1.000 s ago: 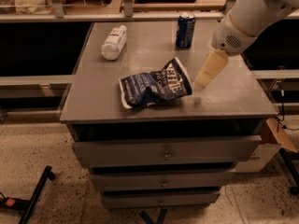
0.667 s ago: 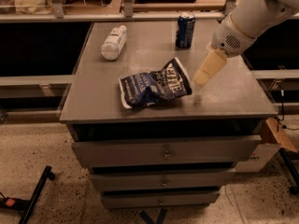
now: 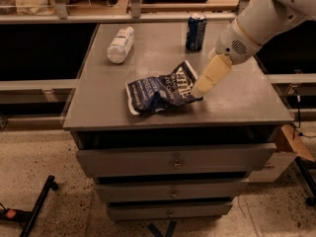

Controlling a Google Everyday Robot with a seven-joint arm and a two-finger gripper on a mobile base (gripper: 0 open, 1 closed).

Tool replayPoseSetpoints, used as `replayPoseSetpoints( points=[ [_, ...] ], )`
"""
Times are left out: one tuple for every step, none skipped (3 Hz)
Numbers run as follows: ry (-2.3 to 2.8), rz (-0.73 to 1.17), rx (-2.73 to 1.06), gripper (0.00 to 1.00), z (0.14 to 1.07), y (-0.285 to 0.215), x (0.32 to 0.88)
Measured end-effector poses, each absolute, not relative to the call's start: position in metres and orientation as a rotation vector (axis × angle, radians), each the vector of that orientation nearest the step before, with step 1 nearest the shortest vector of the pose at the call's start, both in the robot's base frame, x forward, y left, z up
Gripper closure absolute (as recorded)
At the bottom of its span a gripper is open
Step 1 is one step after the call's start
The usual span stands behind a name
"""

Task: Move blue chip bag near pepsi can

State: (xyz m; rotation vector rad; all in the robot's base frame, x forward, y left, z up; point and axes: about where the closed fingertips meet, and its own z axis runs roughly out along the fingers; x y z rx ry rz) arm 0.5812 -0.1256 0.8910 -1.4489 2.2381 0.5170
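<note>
Reaching down to right edge of blue chip bag: gripper, opening cannot be told | pepsi can upright behind, apart | bottle lying rear-left on surface

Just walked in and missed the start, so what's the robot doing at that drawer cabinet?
A robot arm reaches in from the right, with its gripper down at the right edge of the blue chip bag. The bag lies crumpled near the front of the cabinet top. The pepsi can stands upright at the back, apart from the bag. A plastic bottle lies on its side at the back left.
</note>
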Motion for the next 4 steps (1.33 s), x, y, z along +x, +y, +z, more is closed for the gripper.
replayPoseSetpoints(
  points=[
    [2.236, 0.540, -1.436, 0.00, 0.882, -0.117, 0.575],
    [2.232, 0.531, -1.430, 0.00, 0.867, -0.112, 0.574],
    [2.246, 0.528, -1.410, 0.00, 0.854, -0.115, 0.578],
    [2.258, 0.541, -1.402, 0.00, 0.842, -0.114, 0.581]
  ],
)
